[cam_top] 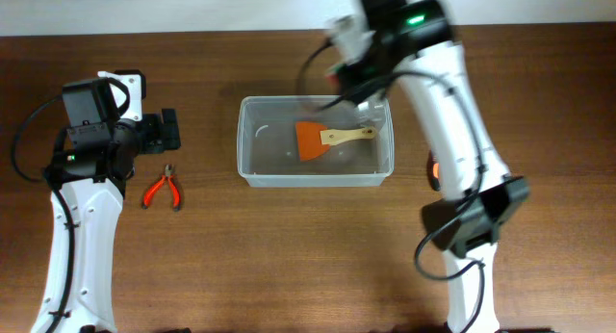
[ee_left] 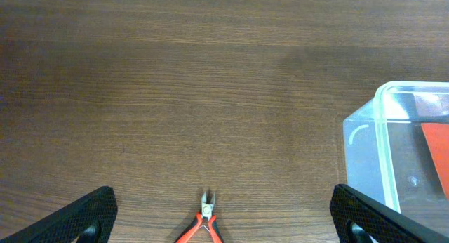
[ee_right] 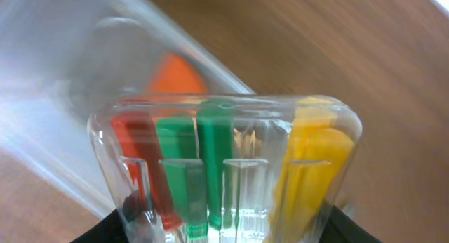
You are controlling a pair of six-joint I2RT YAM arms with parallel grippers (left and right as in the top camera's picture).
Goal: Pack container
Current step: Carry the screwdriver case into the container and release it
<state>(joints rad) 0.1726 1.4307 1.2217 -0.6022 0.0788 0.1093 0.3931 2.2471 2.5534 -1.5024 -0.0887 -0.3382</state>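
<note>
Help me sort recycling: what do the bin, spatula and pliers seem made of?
The bin looks like clear glossy plastic; the table shows through. The spatula: pale wooden handle, matte orange blade, maybe silicone. The pliers: grey metal head, red grips, likely plastic-coated.

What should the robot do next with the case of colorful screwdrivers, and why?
Probably lower it a little into the container, then let go. The right gripper is shut on the screwdriver case, which hangs by the container's far rim, above the orange scraper lying inside. The floor beside the scraper looks bare enough to take it.
</note>
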